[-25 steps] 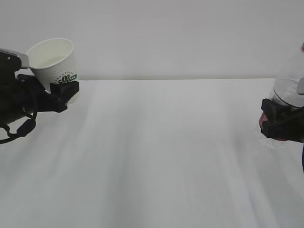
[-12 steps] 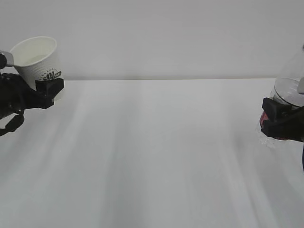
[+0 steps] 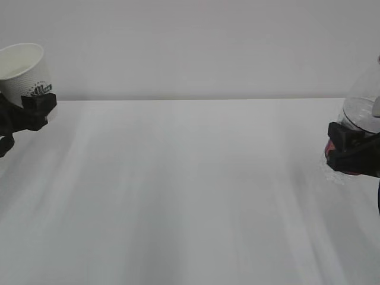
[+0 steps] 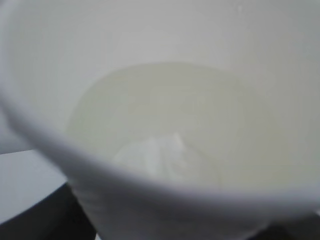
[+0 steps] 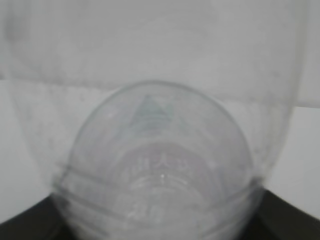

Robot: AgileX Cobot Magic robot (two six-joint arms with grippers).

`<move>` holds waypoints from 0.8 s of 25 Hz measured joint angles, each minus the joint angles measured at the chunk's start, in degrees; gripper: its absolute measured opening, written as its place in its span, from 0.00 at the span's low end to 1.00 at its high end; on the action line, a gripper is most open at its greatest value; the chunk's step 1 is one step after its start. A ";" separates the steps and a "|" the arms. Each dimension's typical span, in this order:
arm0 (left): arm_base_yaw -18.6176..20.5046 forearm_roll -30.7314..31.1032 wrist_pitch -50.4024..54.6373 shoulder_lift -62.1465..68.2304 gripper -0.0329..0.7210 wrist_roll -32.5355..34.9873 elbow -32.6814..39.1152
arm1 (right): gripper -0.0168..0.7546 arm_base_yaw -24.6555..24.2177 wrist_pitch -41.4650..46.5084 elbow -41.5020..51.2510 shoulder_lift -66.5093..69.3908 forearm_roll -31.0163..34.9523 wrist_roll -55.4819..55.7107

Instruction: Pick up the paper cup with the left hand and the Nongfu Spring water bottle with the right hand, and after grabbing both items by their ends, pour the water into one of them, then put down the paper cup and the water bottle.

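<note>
The white paper cup [image 3: 22, 66] with its dark logo is tilted at the far left edge, and my left gripper [image 3: 34, 108] is shut on its lower end. Its cream inside [image 4: 165, 100] fills the left wrist view, with a pale shiny patch at the bottom; whether that is the water I cannot tell. At the right edge, the clear Nongfu Spring water bottle [image 3: 360, 113] is partly cut off. My right gripper [image 3: 349, 148] is shut on its lower part, where some red label shows. The bottle [image 5: 160, 165] fills the right wrist view, between black fingers [image 5: 292, 217].
The white table [image 3: 190, 190] stretches between the two arms, with a plain pale wall behind it. Nothing else stands on it in view.
My left gripper has carried the cup leftward to the frame's edge, and the cup has tilted a little more. The right gripper and bottle have not moved.
</note>
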 joint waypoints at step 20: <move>6.47 -2.62 0.12 0.86 0.73 0.22 0.00 | 0.62 0.00 0.00 0.00 0.00 0.05 0.31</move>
